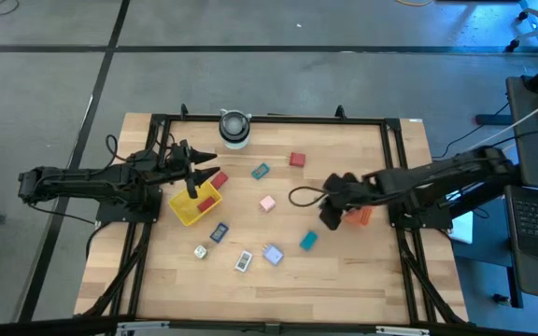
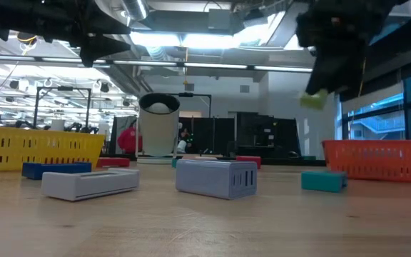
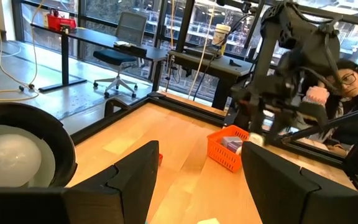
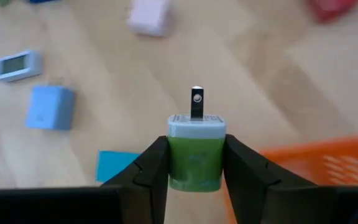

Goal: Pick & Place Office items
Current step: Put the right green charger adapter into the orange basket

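Only the right wrist view shows what the right gripper (image 4: pixel 194 163) has: its 2 fingers are clamped on a green plug adapter (image 4: pixel 195 155), metal prong (image 4: pixel 196 102) pointing straight out ahead of the fingers, long axis in line with them. From above, that adapter is hidden under the gripper (image 1: pixel 331 213), which hangs over the table's right side beside the orange tray (image 1: pixel 359 216). The low view catches just a green blur (image 2: pixel 314 99) held up in the air, clear of the table. The left gripper (image 1: pixel 197 168), fingers apart and holding nothing, hovers above the yellow tray (image 1: pixel 194 206).
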